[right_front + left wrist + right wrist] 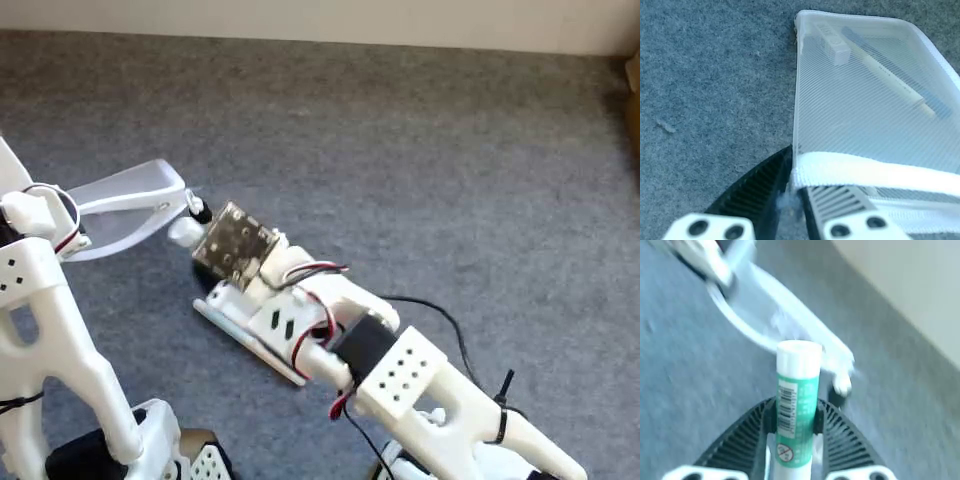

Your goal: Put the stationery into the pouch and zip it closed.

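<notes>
Pouch [865, 105], pen [885, 75] inside, is awaiting the glue stick [797, 382] we are clamping in our right gripper [793, 412], left gripper [796, 192] pinching its unzipped rim.

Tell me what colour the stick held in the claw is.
The glue stick is green with a white cap; the right wrist view shows it best.

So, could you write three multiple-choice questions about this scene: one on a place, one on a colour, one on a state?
1. Where is the glue stick? A in the right gripper; B flat on the table; C in a person's hand.
2. Its label is: A red; B green; C yellow.
3. The left gripper is: A wide open; B shut on the pouch; C shut on a pen.
Answers: A, clamped on both sides; B, a green band shows; B, it pinches the pouch's edge.
</notes>
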{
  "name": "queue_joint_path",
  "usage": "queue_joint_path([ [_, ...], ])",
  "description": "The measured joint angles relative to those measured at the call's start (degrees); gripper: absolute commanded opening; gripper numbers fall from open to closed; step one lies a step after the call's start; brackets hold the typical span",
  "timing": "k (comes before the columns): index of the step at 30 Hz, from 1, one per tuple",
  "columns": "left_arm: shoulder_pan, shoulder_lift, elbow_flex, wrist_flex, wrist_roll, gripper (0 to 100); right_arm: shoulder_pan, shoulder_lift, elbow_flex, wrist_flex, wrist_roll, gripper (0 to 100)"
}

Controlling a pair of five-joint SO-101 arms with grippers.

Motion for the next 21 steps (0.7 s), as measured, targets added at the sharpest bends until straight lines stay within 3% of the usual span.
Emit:
queue_joint_path([
  [8,0.0,0.0,0.0,0.0,0.0,1,-6.2,-0.1,0.0,-22.8,0.0,0.6],
  [21,0.0,0.0,0.1,-0.2,0.0,1,-6.5,2.4,0.0,-33.0,0.0,0.9],
])
